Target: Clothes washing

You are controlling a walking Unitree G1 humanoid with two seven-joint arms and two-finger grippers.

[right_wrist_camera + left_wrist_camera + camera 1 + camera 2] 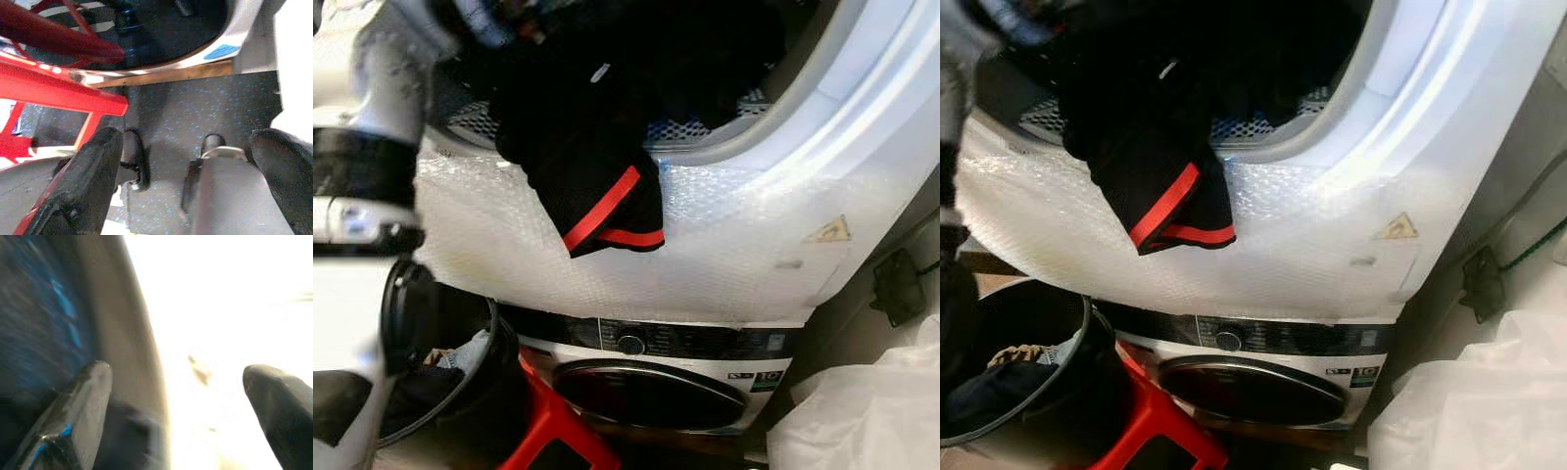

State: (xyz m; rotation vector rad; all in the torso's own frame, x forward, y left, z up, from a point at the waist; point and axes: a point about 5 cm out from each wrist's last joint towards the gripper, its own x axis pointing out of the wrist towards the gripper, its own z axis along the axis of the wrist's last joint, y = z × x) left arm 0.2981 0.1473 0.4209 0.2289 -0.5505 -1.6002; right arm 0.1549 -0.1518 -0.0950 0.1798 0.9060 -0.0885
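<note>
Laundry spilled over the drum's rim: a black garment with red trim (592,186) hung from the open upper machine (724,235), draped down its bubble-wrapped front. Below sat the lower washer's dark door (651,392), beside a red stool (553,431) and a black basket (460,382) holding clothes. Left tool (176,396) gaped empty near the drum; right tool (188,166) hung open over floor (195,107).

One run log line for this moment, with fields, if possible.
black garment: hanging over drum rim | basket: below, clothes inside | left tool: open | right tool: open, idle
</note>
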